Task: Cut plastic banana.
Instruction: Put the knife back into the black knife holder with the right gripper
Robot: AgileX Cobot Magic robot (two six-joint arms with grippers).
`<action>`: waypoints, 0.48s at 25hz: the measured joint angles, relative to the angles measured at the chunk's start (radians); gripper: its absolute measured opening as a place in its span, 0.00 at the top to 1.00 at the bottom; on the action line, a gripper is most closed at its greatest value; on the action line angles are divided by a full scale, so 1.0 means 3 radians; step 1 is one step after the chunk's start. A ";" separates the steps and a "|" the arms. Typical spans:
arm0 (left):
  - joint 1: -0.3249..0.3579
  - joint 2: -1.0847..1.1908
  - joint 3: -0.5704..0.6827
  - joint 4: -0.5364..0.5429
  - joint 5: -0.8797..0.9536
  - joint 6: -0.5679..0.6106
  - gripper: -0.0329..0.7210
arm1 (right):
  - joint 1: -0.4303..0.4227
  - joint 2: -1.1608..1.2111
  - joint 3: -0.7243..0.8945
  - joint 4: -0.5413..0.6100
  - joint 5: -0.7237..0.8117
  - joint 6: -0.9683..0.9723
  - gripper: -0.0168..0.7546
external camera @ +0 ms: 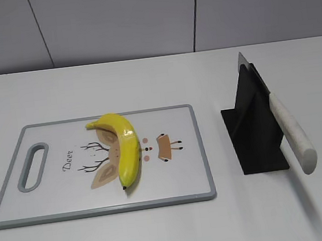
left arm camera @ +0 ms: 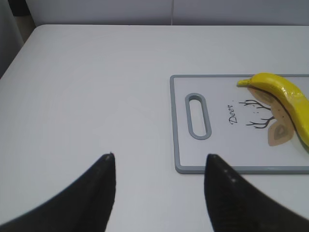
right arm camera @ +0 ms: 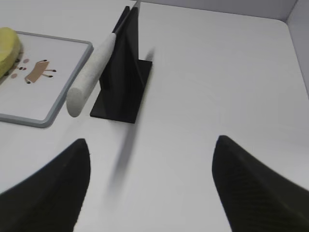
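Note:
The yellow plastic banana (external camera: 126,147) lies on a white cutting board (external camera: 54,202) with a grey rim and a deer drawing; it also shows in the left wrist view (left arm camera: 285,94) and at the edge of the right wrist view (right arm camera: 7,48). A knife with a pale speckled handle (external camera: 293,134) rests slanted in a black stand (external camera: 256,138), also in the right wrist view (right arm camera: 91,77). My left gripper (left arm camera: 159,162) is open and empty over bare table, left of the board's handle slot. My right gripper (right arm camera: 152,145) is open and empty, in front of the stand. Neither gripper shows in the exterior view.
The white table ends at a grey panelled wall (external camera: 149,17). The board's handle slot (left arm camera: 198,116) faces my left gripper. The knife handle juts out past the stand toward the table's front.

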 joint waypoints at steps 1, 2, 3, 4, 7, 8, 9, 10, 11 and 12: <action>0.0000 0.0000 0.0000 0.0000 0.0000 0.0000 0.21 | -0.0078 0.0000 0.0000 0.0000 0.0000 0.0000 0.21; 0.0000 0.0000 0.0000 0.0000 0.0000 0.0000 0.21 | -0.0143 0.0000 0.0000 0.0000 0.0000 0.0000 0.21; 0.0000 0.0000 0.0000 0.0000 0.0000 0.0000 0.21 | -0.0191 0.0000 0.0000 0.0000 0.0000 0.0000 0.21; 0.0000 0.0000 0.0000 0.0000 0.0000 0.0000 0.21 | -0.0235 0.0000 0.0000 0.0000 0.0000 0.0000 0.21; 0.0000 0.0000 0.0000 0.0000 0.0000 0.0000 0.21 | -0.0275 0.0000 0.0000 0.0000 0.0000 -0.0001 0.21; 0.0000 0.0000 0.0000 0.0000 0.0000 0.0000 0.21 | -0.0275 0.0000 0.0000 0.0000 0.0000 -0.0001 0.21; 0.0000 0.0000 0.0000 -0.0001 0.0000 0.0000 0.21 | -0.0276 0.0000 0.0000 0.0000 0.0000 -0.0004 0.21; 0.0000 0.0000 0.0000 -0.0004 0.0000 0.0000 0.21 | -0.0276 0.0000 0.0000 0.0000 0.0000 -0.0004 0.21; 0.0000 0.0000 0.0000 -0.0004 0.0000 0.0000 0.21 | -0.0276 0.0000 0.0000 0.0000 0.0000 -0.0004 0.21; 0.0000 0.0000 0.0000 -0.0004 0.0000 0.0000 0.21 | -0.0276 0.0000 0.0000 0.0000 0.0000 -0.0004 0.21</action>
